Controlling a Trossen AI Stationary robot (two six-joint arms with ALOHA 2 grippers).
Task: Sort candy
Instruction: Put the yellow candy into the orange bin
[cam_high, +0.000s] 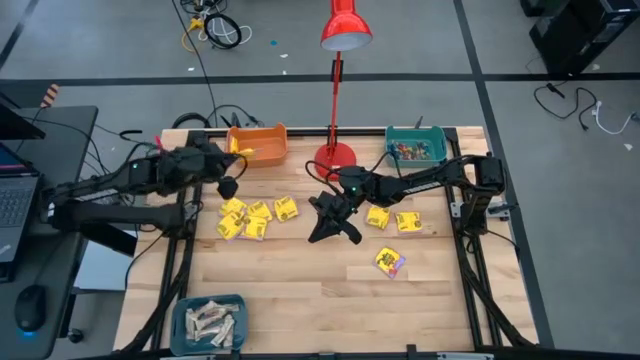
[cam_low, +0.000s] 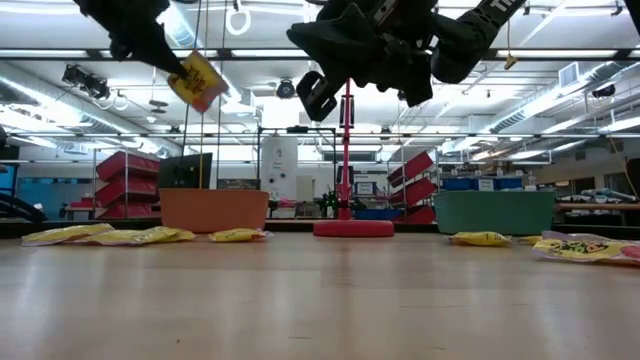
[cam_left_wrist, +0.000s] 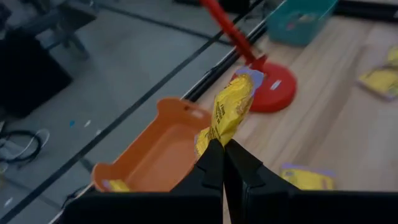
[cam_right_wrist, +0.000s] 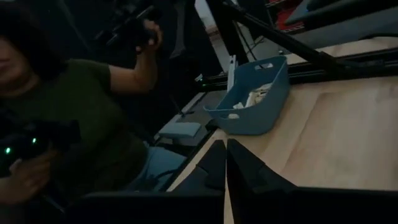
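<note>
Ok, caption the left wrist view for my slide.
Left gripper, jaws shut on a yellow candy packet, held above the orange bin beside the red lamp base.

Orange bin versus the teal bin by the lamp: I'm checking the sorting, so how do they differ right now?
The orange bin stands left of the lamp base; the teal bin stands right of it. The orange bin shows one yellow packet in a corner; the teal bin holds many tiny multicoloured pieces. The left end effector, shut on a yellow packet, is above the orange bin only. Both sit at the table's far edge.
</note>
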